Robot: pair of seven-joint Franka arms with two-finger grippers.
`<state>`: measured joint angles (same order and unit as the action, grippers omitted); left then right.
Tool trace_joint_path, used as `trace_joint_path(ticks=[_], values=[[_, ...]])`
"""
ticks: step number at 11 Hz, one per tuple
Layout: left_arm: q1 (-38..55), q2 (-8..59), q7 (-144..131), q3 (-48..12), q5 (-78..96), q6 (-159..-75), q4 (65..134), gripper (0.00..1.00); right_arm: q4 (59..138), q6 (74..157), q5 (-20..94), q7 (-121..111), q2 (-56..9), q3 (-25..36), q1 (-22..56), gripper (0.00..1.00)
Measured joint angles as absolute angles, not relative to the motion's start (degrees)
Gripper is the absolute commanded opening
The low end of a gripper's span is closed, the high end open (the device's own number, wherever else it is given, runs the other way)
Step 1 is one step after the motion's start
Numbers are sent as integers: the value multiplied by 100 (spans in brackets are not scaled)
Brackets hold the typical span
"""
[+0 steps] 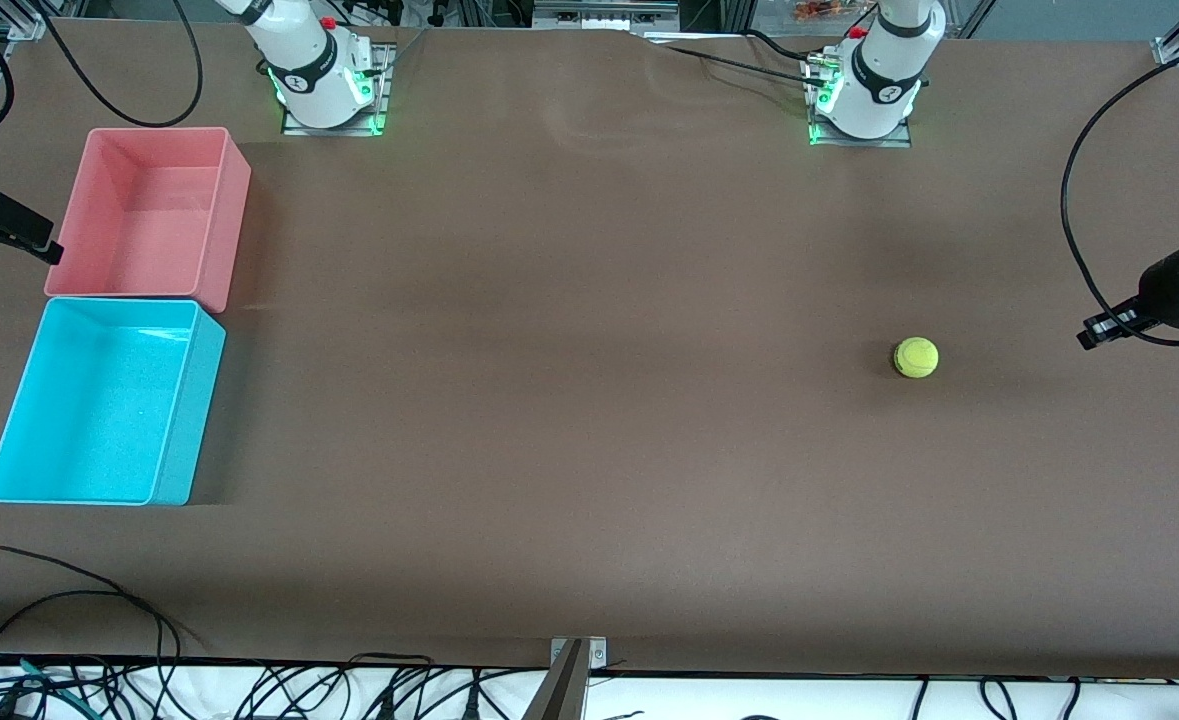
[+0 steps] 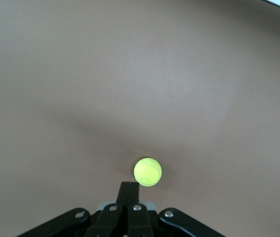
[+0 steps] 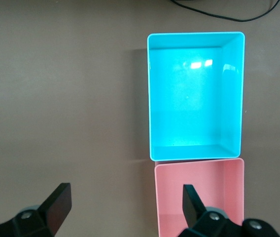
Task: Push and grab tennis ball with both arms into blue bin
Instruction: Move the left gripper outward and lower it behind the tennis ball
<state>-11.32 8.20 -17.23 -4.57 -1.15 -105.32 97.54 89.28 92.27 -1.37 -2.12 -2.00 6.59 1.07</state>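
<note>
The tennis ball [image 1: 916,357] lies on the brown table toward the left arm's end. My left gripper [image 1: 1091,337] is shut and empty, high above the table near the ball at the table's end; in the left wrist view its tips [image 2: 130,184] appear just short of the ball [image 2: 147,171]. The blue bin [image 1: 184,410] stands empty at the right arm's end. My right gripper [image 1: 49,250] is open and empty beside the pink bin; in the right wrist view [image 3: 125,202] it looks down on the blue bin [image 3: 231,94].
A pink bin [image 1: 229,220] stands empty against the blue bin, farther from the front camera, and shows in the right wrist view [image 3: 199,197]. Black cables [image 1: 69,590] lie along the table's near edge. Bare brown table stretches between ball and bins.
</note>
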Motion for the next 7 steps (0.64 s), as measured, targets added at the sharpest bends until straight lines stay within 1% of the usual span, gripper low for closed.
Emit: trace_joint_path(ticks=[4,7], values=[[-1160,939,-3161,-472,-110,-10486,9769,0,8928,9226,-137,-212,-200,660,106,100],[-1372,1126,-4340,-462,13,-10460,9868,0,8928,9225,-138,-212,-200,663,105,100]])
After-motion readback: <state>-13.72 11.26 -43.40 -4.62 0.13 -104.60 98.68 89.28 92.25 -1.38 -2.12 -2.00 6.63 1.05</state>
